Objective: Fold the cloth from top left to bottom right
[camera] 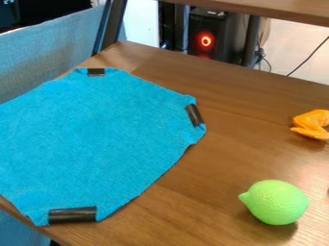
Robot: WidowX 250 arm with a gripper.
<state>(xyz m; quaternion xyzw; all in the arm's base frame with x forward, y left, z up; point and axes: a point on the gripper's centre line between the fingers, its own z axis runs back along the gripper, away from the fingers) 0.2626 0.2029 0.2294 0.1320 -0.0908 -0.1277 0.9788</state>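
One blue cloth (93,137) lies spread out on a brown wooden table (212,166) in the camera view, taking up most of the left half, its left side running past the view's edge. We see three dark strips on its borders: the far strip (95,72), the right strip (194,115) and the near strip (72,215). The right border is slightly rumpled beside its strip; the rest looks mostly flat. To the right of the cloth, toward us, sits a green toy lemon (277,202), apart from it. Farther right, and farther back than the lemon, is an orange object (312,125). Behind the cloth, beyond the table, stands a dark computer tower (212,36) with a glowing red ring.

We cannot tell whether the pincer is spread, pressed together or pinching anything.

We judge that the fold is not yet made, so the step in hand is getting hold of the cloth's top left part. The next move calls for a pinch there, a modest lift, then a diagonal sweep over the cloth toward its bottom right before letting go. A shallow pinch could slip off, and a low pull could drag the whole cloth instead of folding it.
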